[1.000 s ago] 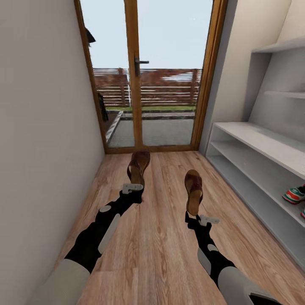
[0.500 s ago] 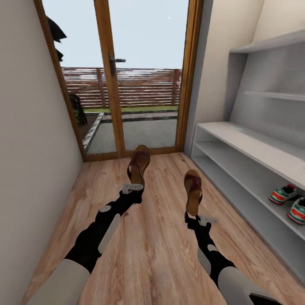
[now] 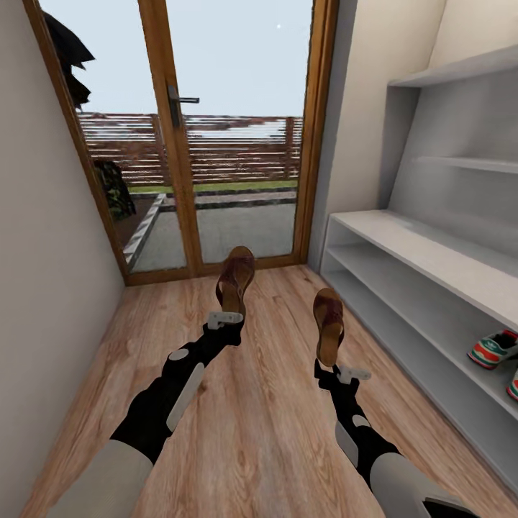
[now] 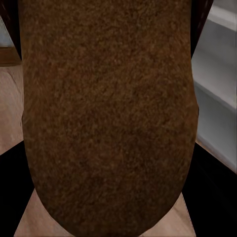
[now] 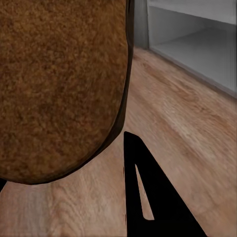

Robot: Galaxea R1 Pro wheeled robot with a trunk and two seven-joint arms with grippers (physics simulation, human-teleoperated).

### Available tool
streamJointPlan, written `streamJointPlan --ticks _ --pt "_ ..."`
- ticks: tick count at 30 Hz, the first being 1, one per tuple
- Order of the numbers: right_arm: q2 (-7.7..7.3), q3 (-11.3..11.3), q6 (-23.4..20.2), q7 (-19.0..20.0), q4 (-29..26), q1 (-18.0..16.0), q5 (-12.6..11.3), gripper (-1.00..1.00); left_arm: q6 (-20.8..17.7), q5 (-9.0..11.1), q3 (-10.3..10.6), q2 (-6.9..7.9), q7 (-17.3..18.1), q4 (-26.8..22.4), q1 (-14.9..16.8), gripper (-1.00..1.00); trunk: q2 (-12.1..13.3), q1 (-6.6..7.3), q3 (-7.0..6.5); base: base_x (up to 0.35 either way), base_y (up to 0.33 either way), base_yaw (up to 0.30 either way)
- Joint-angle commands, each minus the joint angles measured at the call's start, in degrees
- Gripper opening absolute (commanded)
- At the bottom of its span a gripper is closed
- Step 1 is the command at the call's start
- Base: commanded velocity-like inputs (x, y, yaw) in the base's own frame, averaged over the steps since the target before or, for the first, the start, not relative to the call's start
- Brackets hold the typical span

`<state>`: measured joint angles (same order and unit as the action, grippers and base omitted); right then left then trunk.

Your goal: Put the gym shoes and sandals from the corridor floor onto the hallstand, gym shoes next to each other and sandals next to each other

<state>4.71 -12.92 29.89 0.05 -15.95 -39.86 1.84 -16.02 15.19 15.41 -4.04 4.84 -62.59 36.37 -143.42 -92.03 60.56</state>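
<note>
Left pincer (image 3: 229,320) clenched on sandal (image 3: 235,279) heel, toe projecting ahead; right pincer (image 3: 338,371) likewise grasping second sandal (image 3: 329,325). Sneakers (image 3: 495,348) on rack (image 3: 432,252), right of pincers. Sandals likely light, stiffish; heel grip suits.

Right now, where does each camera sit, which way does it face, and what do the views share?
Head view: high, facing down the corridor to the glazed wooden door; both arms, each gripper's dark brown leather sandal, the pale grey hallstand.
Left wrist view: along the left gripper, against its sandal's brown sole.
Right wrist view: along the right gripper, past its sandal, over wood-plank floor.
Shared: sandals and hallstand.
</note>
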Motion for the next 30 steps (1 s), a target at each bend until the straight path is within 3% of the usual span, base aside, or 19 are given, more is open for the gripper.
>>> streamJointPlan --ticks 1,12,30 --pt "0.04 -0.3 0.2 0.0 0.0 0.0 0.1 -1.0 -0.3 0.5 0.0 0.0 0.1 -0.1 0.0 -1.0 0.0 -0.02 0.05 0.348 0.0 -0.22" --pt "0.04 -0.3 0.2 0.0 0.1 0.0 0.1 -1.0 -0.4 0.5 0.0 0.0 0.1 -0.1 0.0 -1.0 0.0 -0.02 0.05 0.341 0.087 -0.228" --pt "0.04 -0.3 0.2 0.0 0.0 0.0 0.3 -1.0 -0.4 0.5 0.0 0.0 0.1 -0.1 0.0 -1.0 0.0 -0.02 0.05 0.29 0.235 -0.029"
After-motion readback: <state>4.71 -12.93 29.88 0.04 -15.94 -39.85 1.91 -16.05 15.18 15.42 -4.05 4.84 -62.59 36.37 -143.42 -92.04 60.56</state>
